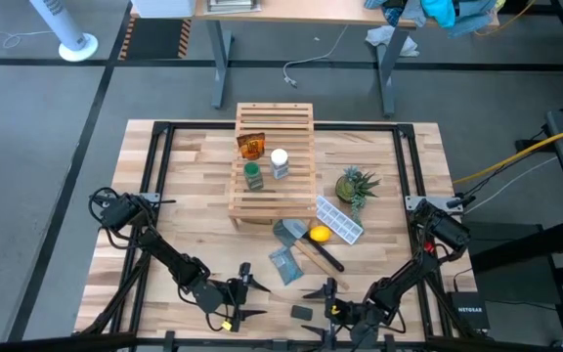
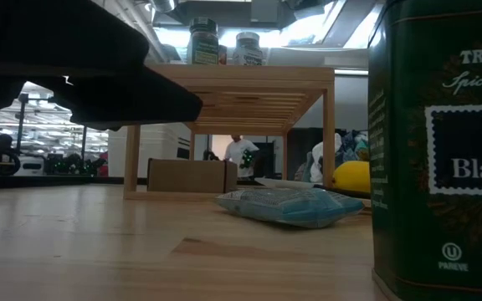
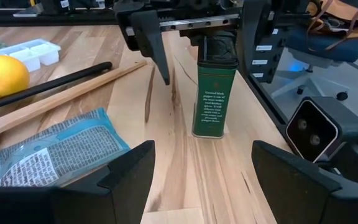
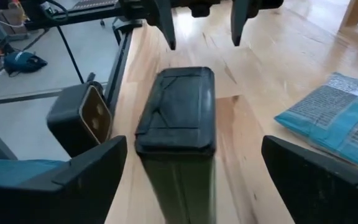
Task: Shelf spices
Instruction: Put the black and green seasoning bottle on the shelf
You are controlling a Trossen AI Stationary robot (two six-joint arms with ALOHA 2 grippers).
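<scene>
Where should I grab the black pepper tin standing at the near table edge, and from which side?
Grip the black tin across its narrow flat sides, just under the lid, from the right side. It stands upright between the open left gripper and open right gripper, clear of the blue packet.

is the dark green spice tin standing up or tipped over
Upright: the dark green spice tin stands on its base on the tabletop, label text level, lid on top.

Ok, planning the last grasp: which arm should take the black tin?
Right. The right end effector is open with its fingers on either side of the upright black tin; the left end effector is open too, but stands farther off.
</scene>
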